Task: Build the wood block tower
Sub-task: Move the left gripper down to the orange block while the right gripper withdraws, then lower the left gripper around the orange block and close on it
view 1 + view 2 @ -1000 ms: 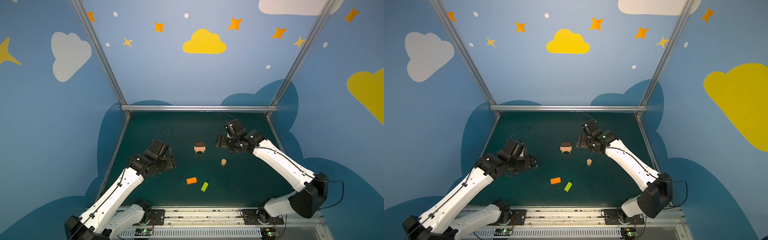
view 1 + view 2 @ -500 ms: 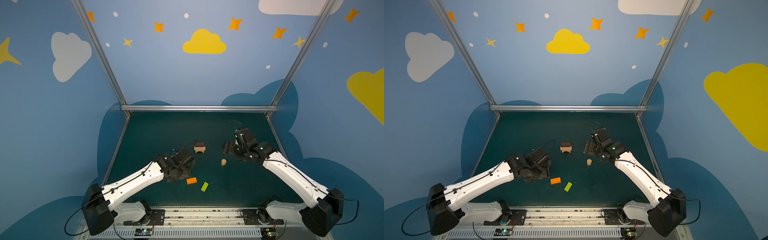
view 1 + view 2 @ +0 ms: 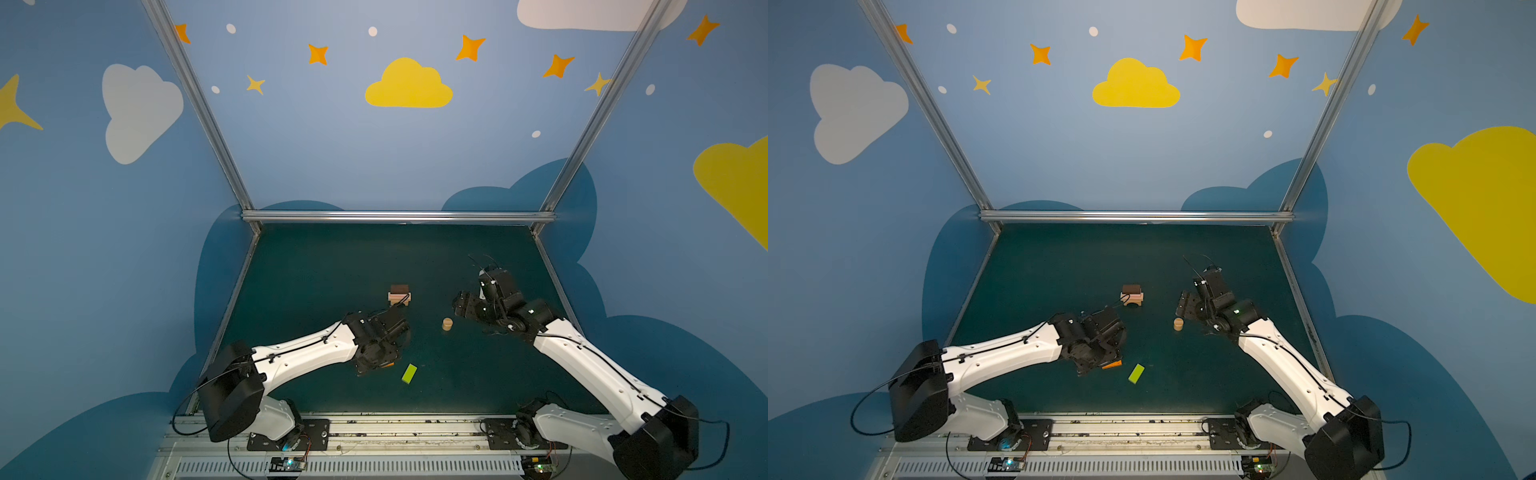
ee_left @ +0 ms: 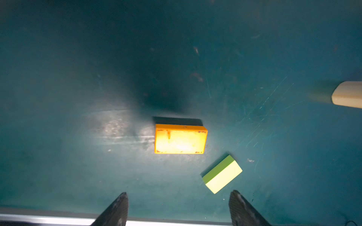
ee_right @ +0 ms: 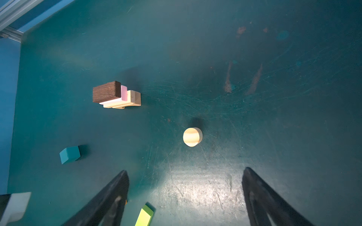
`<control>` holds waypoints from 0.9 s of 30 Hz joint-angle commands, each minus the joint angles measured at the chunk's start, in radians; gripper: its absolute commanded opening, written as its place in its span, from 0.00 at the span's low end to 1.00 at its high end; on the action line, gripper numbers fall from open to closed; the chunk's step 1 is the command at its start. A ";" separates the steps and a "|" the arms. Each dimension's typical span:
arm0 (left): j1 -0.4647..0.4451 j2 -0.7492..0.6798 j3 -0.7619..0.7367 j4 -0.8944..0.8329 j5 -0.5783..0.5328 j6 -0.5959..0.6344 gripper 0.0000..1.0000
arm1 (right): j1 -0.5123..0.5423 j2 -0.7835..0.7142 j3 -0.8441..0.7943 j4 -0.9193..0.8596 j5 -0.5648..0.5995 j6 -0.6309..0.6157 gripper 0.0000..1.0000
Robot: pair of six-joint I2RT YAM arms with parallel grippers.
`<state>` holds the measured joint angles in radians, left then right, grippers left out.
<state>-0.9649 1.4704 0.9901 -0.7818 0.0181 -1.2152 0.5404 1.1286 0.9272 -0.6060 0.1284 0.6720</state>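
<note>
Hovering over chipped orange brick [image 4: 180,140], left gripper [image 4: 179,195] gapes empty.
Smooth tan cylinder [image 5: 192,137] stands near right gripper [image 5: 186,172], also wide, empty.

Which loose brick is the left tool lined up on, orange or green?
The orange brick: it lies centred ahead of the open left tool, between the lines of its fingers. The green brick lies askew, off to one side.

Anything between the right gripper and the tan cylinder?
Nothing: the right wrist view shows only bare mat between the right gripper and the tan cylinder.
</note>
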 commanded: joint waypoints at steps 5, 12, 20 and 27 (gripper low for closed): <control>-0.017 0.133 0.076 -0.006 0.035 -0.036 0.81 | -0.048 -0.038 -0.044 0.040 -0.052 -0.015 0.89; -0.023 0.182 0.091 -0.019 0.034 -0.074 0.82 | -0.074 -0.060 -0.063 0.047 -0.072 -0.024 0.89; -0.016 0.189 0.073 -0.038 0.005 -0.104 0.84 | -0.102 -0.076 -0.087 0.055 -0.096 -0.028 0.89; 0.010 0.220 0.104 -0.080 -0.020 -0.059 0.84 | -0.118 -0.081 -0.097 0.055 -0.107 -0.030 0.89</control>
<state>-0.9657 1.6749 1.0718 -0.8093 0.0322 -1.2915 0.4297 1.0698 0.8444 -0.5579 0.0319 0.6495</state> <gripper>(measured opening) 0.842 0.887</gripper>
